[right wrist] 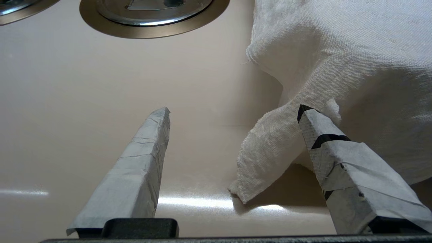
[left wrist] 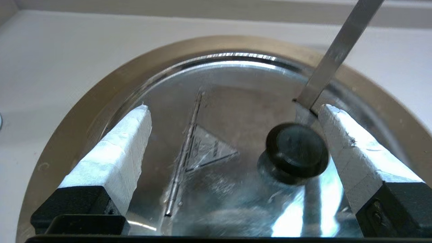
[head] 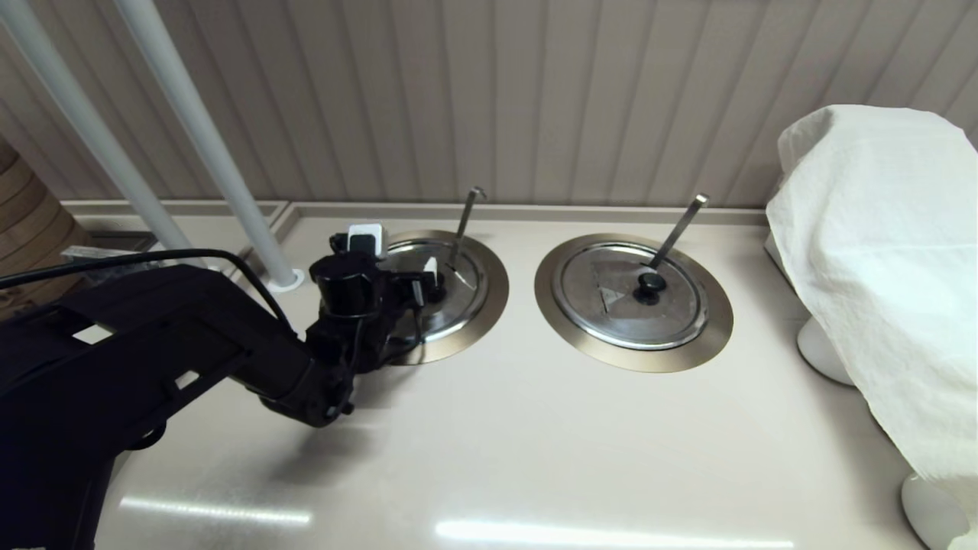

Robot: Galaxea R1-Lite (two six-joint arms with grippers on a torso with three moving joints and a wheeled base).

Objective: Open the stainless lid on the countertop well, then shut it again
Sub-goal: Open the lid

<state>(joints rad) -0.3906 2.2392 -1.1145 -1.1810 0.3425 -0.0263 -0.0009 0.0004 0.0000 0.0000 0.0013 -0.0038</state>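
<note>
The stainless lid (head: 462,298) lies flat in the left countertop well, inside its bronze-steel rim ring (head: 495,294). A thin hook-tipped rod handle (head: 464,223) sticks up through the lid's notch. My left gripper (head: 401,260) hovers low over this lid and is open. In the left wrist view the lid (left wrist: 236,91) fills the frame, with its triangular mark (left wrist: 206,152) and its rim ring (left wrist: 111,87). The black knob (left wrist: 297,150) sits between the fingers, close beside one white pad (left wrist: 351,141); the rod handle (left wrist: 334,57) rises behind. My right gripper (right wrist: 234,110) is open over bare counter, out of the head view.
The twin lid (head: 634,298) with a flat square-tipped handle (head: 678,228) sits to the right. A white cloth (head: 879,252) drapes an object at the right edge, near the right gripper's fingers (right wrist: 330,145). White poles (head: 206,145) stand on the counter at the back left.
</note>
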